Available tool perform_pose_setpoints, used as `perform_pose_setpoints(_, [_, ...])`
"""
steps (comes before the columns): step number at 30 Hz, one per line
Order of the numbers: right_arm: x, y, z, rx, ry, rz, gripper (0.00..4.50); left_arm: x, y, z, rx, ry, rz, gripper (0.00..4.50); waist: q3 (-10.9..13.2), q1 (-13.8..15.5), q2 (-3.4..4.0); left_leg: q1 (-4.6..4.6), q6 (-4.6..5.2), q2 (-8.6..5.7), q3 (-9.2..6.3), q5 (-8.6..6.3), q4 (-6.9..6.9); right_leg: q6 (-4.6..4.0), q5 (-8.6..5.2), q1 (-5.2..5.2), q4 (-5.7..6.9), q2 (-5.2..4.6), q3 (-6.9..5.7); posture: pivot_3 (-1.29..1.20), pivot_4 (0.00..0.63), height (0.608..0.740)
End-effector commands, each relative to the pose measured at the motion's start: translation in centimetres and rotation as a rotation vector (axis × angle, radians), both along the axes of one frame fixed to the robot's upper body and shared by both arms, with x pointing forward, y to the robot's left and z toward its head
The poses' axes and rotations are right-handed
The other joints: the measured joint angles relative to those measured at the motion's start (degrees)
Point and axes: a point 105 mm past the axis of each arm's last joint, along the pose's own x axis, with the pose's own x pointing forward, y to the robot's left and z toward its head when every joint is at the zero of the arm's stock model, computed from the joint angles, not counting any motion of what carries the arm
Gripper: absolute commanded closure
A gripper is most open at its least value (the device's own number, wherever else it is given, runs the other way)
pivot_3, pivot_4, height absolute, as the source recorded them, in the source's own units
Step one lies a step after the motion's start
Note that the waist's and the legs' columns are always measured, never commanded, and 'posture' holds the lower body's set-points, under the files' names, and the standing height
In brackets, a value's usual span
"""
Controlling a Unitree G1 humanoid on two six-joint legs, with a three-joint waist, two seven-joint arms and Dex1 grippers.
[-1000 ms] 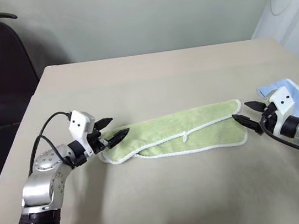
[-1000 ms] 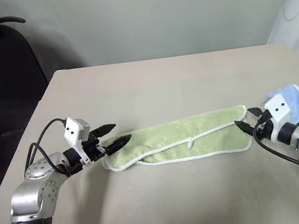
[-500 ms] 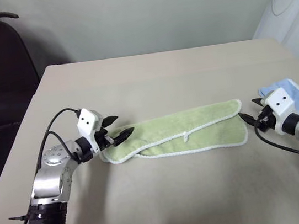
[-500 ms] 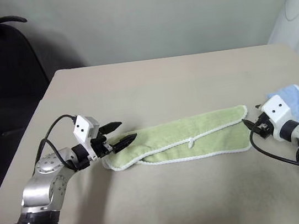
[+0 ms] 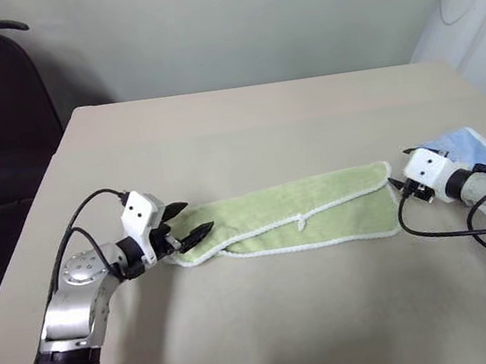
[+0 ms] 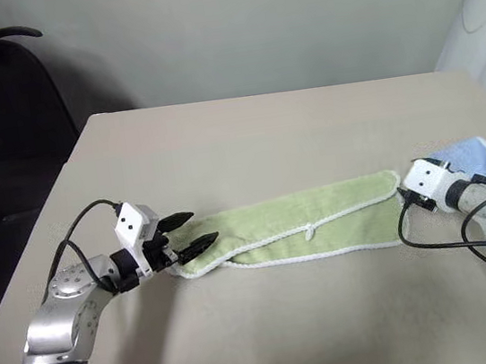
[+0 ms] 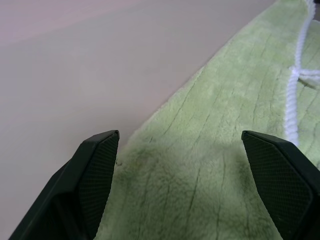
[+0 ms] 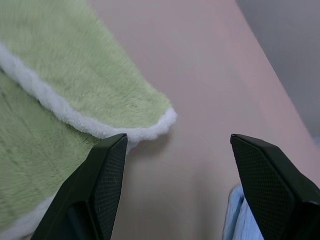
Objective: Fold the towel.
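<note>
Since 1 second ago the right end effector has rolled and pushed forward to the towel's right corner; both end effectors gape, holding nothing. Folded lengthwise, the towel lies across the tabletop. Left end effector straddles its left end. Right wrist view catches a blue cloth just beside that corner.

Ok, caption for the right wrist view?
Open right claw at the green towel's white-edged corner, blue cloth alongside.
</note>
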Motion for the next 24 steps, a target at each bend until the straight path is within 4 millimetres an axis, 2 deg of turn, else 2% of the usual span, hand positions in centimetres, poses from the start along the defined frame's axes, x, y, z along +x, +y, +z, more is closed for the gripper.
perform_pose_setpoints(1, [0.7,0.1,0.7,-0.128,-0.044,0.067,1.02,-0.4,0.0,1.2,0.006,-0.045,-0.003,0.26,0.0,0.03,0.0,0.0,0.0,0.01,0.0,-0.02,0.0,-0.01,0.0,-0.02,0.01,0.0,0.0,0.0,0.15,0.74])
perform_pose_setpoints(5, [1.1,0.8,-0.2,-0.259,-0.04,0.149,1.02,-0.5,-0.1,1.0,0.012,-0.038,-0.003,0.26,0.01,-0.05,0.01,0.0,-0.06,0.04,0.04,-0.24,-0.01,-0.12,0.04,-0.07,0.04,-0.02,0.0,0.0,0.15,0.74])
perform_pose_setpoints(18, [0.6,-0.5,0.5,-0.353,-0.067,0.168,1.02,-0.1,0.1,1.0,0.029,-0.04,-0.002,0.26,0.01,-0.02,0.01,0.0,-0.12,0.06,0.06,-0.29,-0.01,-0.16,0.04,-0.09,0.05,-0.05,-0.02,0.0,0.15,0.74])
perform_pose_setpoints(24, [1.0,-0.2,0.4,-0.344,-0.08,0.165,1.02,0.1,-0.1,1.0,0.031,-0.041,-0.008,0.26,0.01,-0.08,0.01,0.0,-0.14,0.07,0.07,-0.32,-0.01,-0.16,0.04,-0.1,0.05,-0.05,-0.02,0.0,0.15,0.74])
